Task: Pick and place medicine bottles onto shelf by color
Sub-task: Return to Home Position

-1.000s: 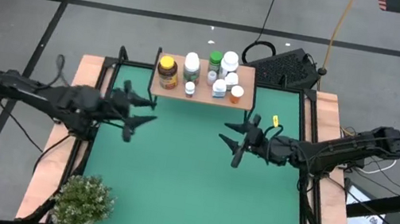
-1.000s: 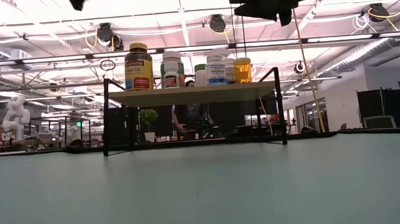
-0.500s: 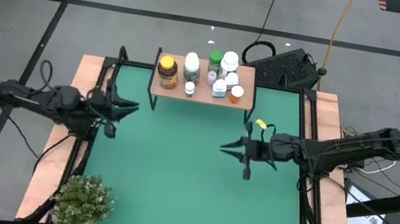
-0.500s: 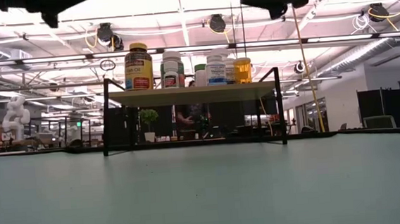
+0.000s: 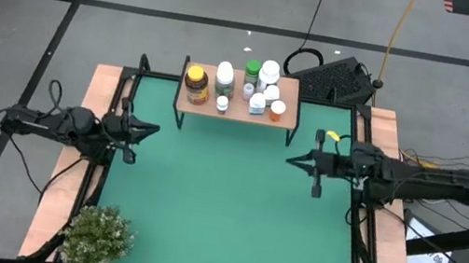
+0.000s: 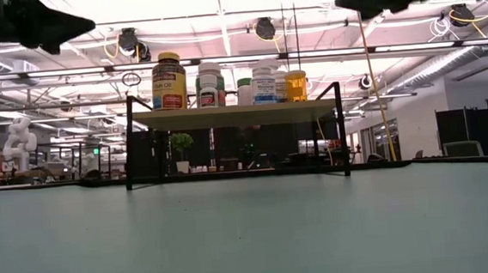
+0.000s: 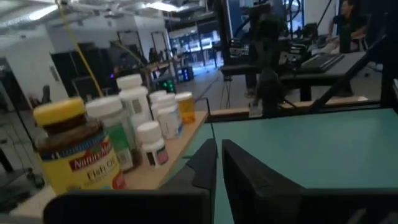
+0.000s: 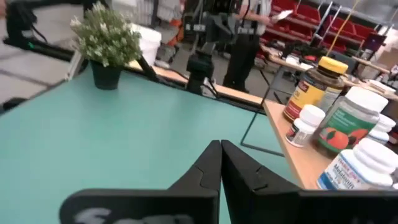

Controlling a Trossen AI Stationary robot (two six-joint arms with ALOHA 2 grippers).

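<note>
Medicine bottles (image 5: 240,87) all standing on shelf (image 5: 290,88). I see left gripper (image 5: 152,128) and right gripper (image 5: 293,160) drawn back outward since a second ago, both closed, holding nothing. Sorting looks finished.

place: robotics lab | evidence: workbenches (image 7: 323,62), ceiling pipes (image 6: 221,61), red parts bins (image 8: 326,28)

Light-wood shelf (image 5: 291,96), matt green mat (image 5: 223,205)
</note>
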